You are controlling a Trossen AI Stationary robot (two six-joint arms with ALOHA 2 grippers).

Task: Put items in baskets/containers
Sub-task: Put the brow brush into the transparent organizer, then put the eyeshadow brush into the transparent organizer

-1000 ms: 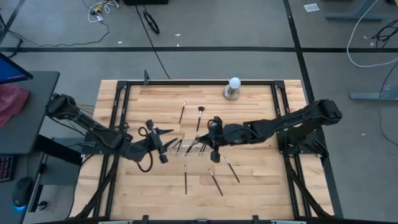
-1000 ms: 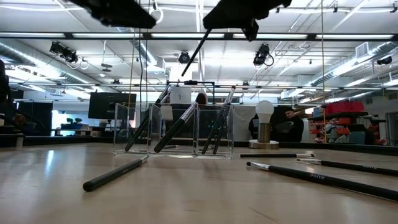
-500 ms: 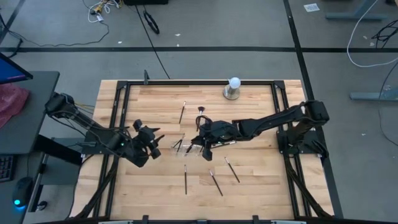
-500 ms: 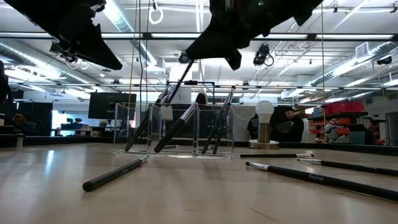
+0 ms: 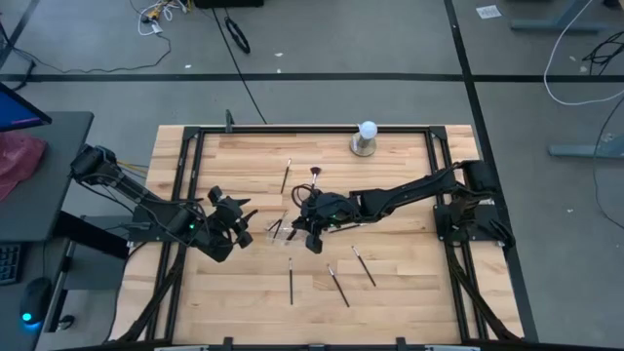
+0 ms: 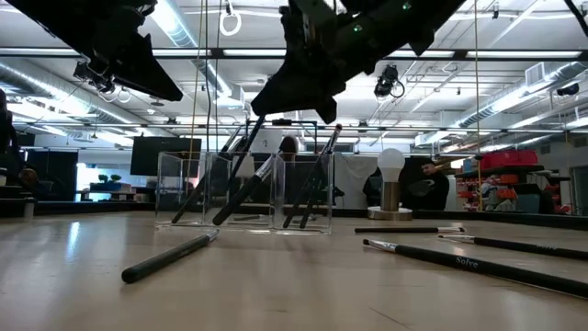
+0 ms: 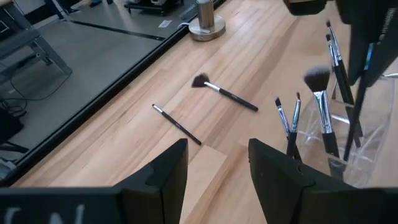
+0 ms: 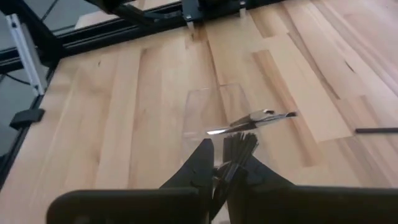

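Your right gripper [image 5: 310, 226] hangs directly over the clear tray [image 6: 243, 191], jaws clenched on a brush [image 8: 235, 155] whose tip reaches down into it. Several brushes [image 6: 308, 184] lean inside the tray. Your left gripper [image 5: 237, 216] waits just beside the tray, jaws released, holding nothing. 6 brushes [image 5: 336, 283] lie on the bench [image 5: 409, 283] near the tray.

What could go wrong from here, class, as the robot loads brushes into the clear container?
1. The right gripper, shut on a brush, hangs right over the light clear container; pushing down could tip or slide it.
2. Brushes already inside lean steeply against its walls, so a knock could spill them.
3. The open left gripper waits close beside the container, so the arms could collide.
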